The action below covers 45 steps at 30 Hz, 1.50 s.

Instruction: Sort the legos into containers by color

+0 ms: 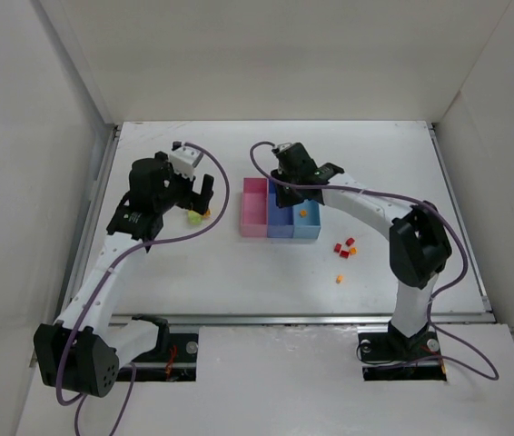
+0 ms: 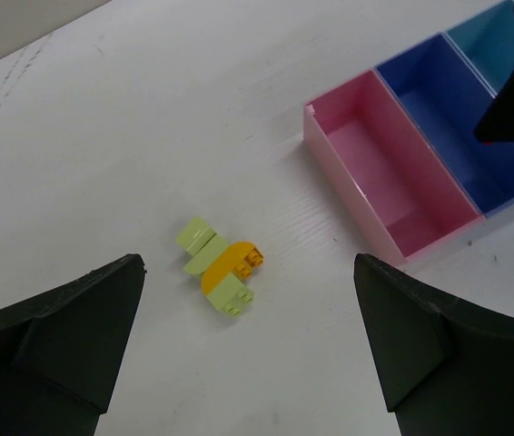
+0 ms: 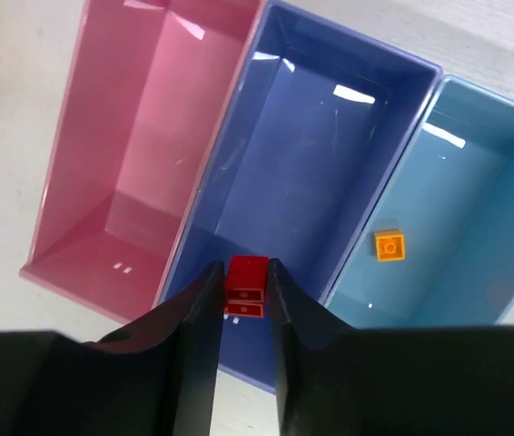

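Right gripper (image 3: 246,298) pinching red lego (image 3: 246,272) over blue-violet bin (image 3: 330,136). Left gripper (image 2: 248,263) spread wide over yellow-green and orange legos (image 2: 218,271).

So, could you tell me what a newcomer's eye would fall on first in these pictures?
Probably the row of pink, blue-violet and light blue bins mid-table, with the right arm's fingers shut on a red brick above the blue-violet bin. Then the lone orange brick in the light blue bin, and the left arm's fingers open over a clump of yellow-green and orange bricks left of the pink bin.
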{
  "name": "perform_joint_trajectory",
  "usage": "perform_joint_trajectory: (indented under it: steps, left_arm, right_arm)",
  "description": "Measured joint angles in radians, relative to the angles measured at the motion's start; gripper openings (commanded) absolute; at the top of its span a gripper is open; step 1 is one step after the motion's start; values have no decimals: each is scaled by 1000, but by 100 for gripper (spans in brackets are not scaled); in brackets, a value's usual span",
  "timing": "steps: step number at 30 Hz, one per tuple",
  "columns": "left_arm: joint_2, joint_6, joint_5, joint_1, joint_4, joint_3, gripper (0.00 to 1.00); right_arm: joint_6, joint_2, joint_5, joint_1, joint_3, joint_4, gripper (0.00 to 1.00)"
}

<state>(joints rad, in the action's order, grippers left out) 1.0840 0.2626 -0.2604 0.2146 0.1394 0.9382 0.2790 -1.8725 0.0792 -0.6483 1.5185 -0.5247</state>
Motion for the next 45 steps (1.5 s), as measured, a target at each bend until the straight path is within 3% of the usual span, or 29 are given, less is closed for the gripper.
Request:
perform_joint_trajectory:
  steps: [2,5,15,22,25,30,38,45]
  left_arm:
    - [0,6,-31,0,3,0,100]
    - [0,10,-76,0,7,-1,100]
    - [1,40,-126,0,8,-16,100]
    - [1,174,-46,0,19,-16,99]
    - [1,231,0,1,21,-16,94]
    - [-3,370,105,21,-16,-51,94]
    - [9,574,260,28,-36,-156,99]
    - [127,579,171,29,55,-124,99]
  right_arm:
    - [-6,-2,-16,0,0,-3,47]
    - [-15,-2,-35,0,7,2,56]
    - [-10,22,-55,8,12,-13,60]
    - [64,248,-80,148,-17,-42,77]
    - [132,327,-84,249,-52,-60,77]
    - [224,399,-77,381,-256,-119,75]
    - [235,397,-80,371,-302,-175,75]
    - [204,393,-81,372,-266,-175,75]
